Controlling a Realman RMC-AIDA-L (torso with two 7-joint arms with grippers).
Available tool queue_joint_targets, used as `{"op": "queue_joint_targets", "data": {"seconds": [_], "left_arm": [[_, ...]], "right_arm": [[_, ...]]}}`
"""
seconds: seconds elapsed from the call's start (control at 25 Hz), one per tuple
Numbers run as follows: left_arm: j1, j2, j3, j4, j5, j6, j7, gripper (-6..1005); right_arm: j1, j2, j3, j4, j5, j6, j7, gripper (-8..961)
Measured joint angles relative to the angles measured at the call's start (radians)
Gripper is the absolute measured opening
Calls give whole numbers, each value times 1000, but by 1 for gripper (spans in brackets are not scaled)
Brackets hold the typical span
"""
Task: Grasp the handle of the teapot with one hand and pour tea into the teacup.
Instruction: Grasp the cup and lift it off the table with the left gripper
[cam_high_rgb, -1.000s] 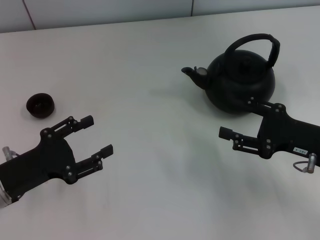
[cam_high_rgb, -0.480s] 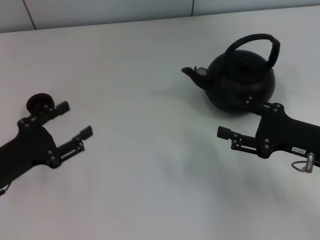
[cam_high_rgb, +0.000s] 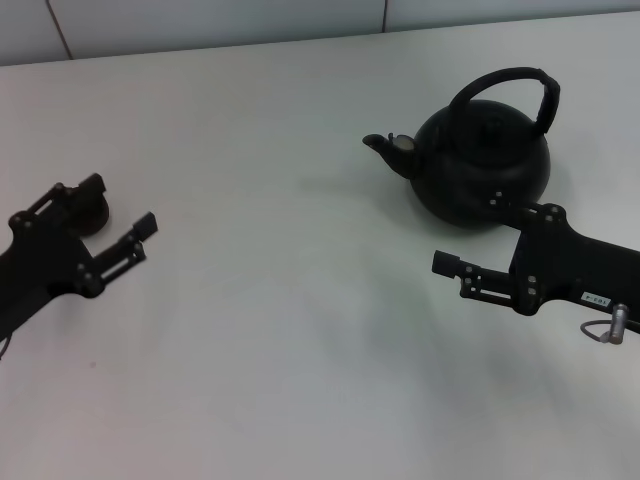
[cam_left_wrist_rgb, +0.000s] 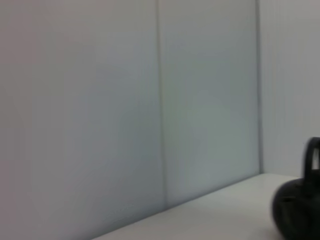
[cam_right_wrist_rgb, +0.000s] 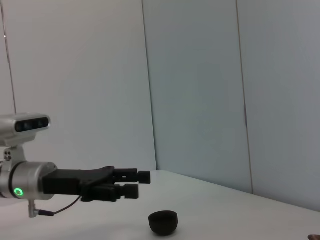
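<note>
The matte-black teapot stands at the far right of the white table, spout pointing left, with its arched handle upright. Its edge also shows in the left wrist view as the teapot. The tiny black teacup sits at the far left, partly hidden behind my left gripper, which hovers open over it. In the right wrist view the teacup rests on the table just below the left gripper. My right gripper is open, raised well above the table beside the teapot's near side, apart from the handle.
A pale panelled wall runs along the table's far edge. Bare white tabletop lies between the two arms.
My left gripper has swung left and away from me, from the table's near left to over the teacup, now covering part of it. The right gripper has barely moved.
</note>
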Motion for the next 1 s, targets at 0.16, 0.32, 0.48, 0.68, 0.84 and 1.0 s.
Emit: {"op": "queue_joint_targets", "data": {"seconds": [0.16, 0.32, 0.48, 0.68, 0.84, 1.0], "left_arm": [[3, -1, -1, -20, -62, -80, 9, 768], [5, -1, -1, -25, -90, -120, 10, 768], [6, 0, -1, -32, -94, -130, 10, 768], [8, 0, -3, -32, -94, -138, 15, 768], [10, -1, -11, -38, -95, -152, 41, 768], [10, 0, -20, -60, -95, -184, 66, 768]], "right_arm": [[1, 0, 2, 2, 0, -1, 0, 751], [5, 0, 3, 2, 1, -2, 0, 751], [11, 0, 3, 2, 1, -2, 0, 751], [17, 0, 3, 1, 2, -2, 0, 751], [21, -1, 4, 0, 2, -2, 0, 751], [23, -2, 4, -2, 2, -2, 0, 751]]}}
